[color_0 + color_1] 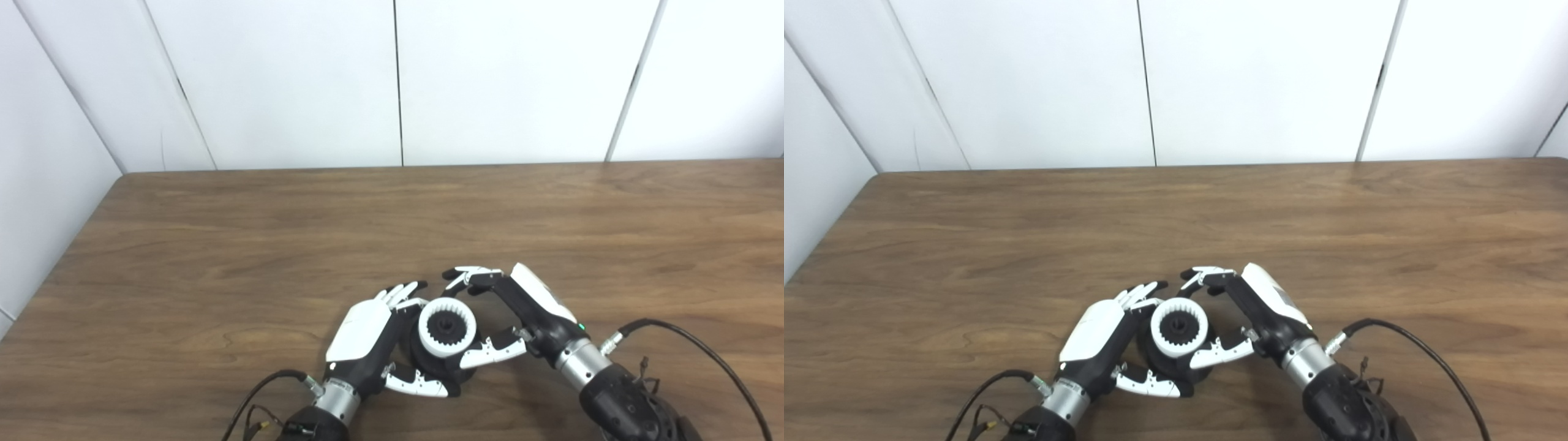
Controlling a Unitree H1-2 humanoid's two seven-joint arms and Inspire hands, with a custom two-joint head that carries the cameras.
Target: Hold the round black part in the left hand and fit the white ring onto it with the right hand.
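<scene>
Two hands meet around the round black part (442,361), which rests on the wooden table (392,233) near its front edge, with the white ring (447,331) held just over it, toothed inside. The left hand (367,343) wraps the black part from its left side, fingers (401,294) curling behind it and thumb in front. The right hand (520,306), just right of the ring, grips it between the thumb at its front edge and a fingertip at its back edge.
</scene>
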